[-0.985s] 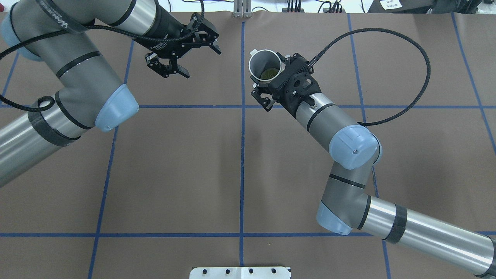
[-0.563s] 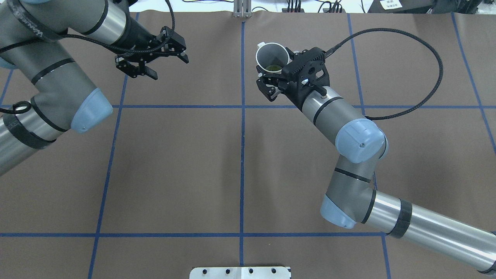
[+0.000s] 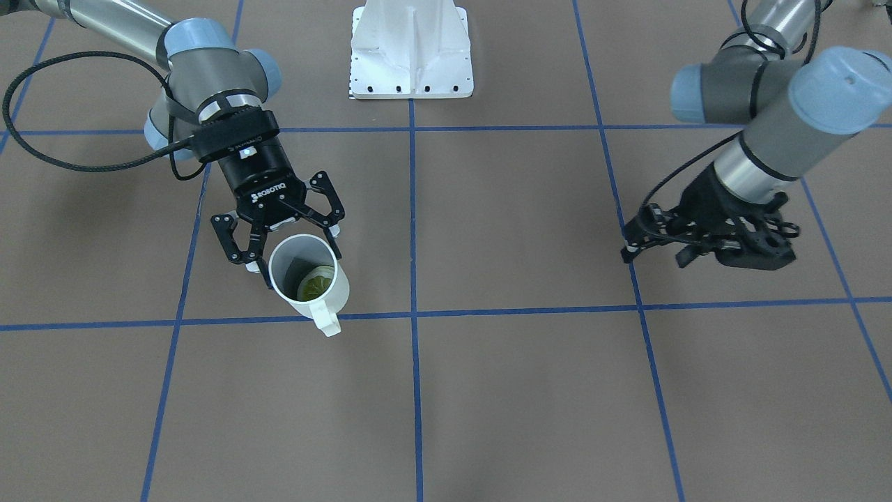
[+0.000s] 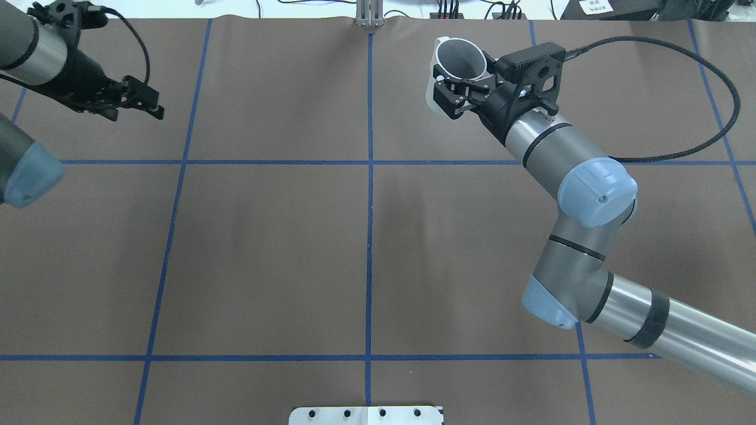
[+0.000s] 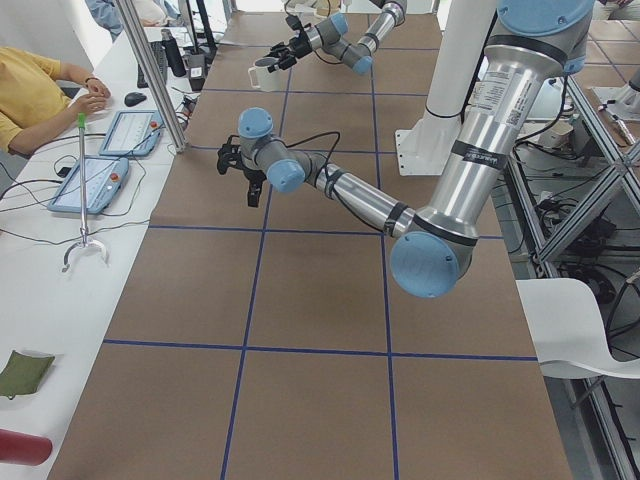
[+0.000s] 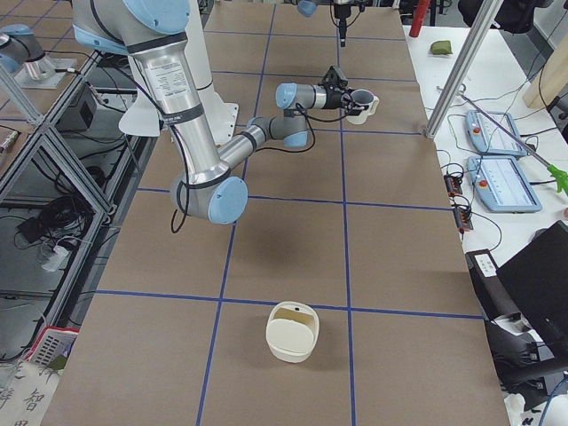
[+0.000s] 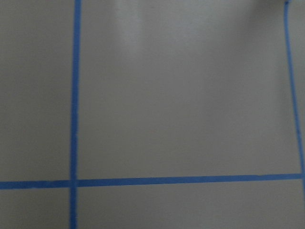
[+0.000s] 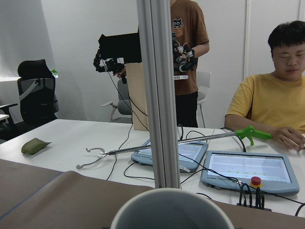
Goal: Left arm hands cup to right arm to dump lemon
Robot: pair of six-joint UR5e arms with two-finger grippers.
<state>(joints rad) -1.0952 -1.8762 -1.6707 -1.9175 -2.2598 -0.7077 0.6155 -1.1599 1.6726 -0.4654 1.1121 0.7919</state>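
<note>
White cup [image 3: 289, 259] clamped upright in my right gripper [image 3: 296, 251] — lemon [image 3: 315, 286] sitting at its bottom | dump tip: roll the wrist slow, keep the mouth low, squeeze firm so nothing slips

Wide brown surface [image 4: 266, 248] lies between left claw [image 4: 139, 106] and right claw [image 3: 289, 254], well apart; an aluminium post [image 8: 159, 95] stands beyond the held mug [image 4: 459, 59].

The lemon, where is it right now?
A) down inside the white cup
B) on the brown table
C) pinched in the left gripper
A: the front-facing view looks down into the cup, held by the right gripper, and the lemon lies at its bottom.
</note>
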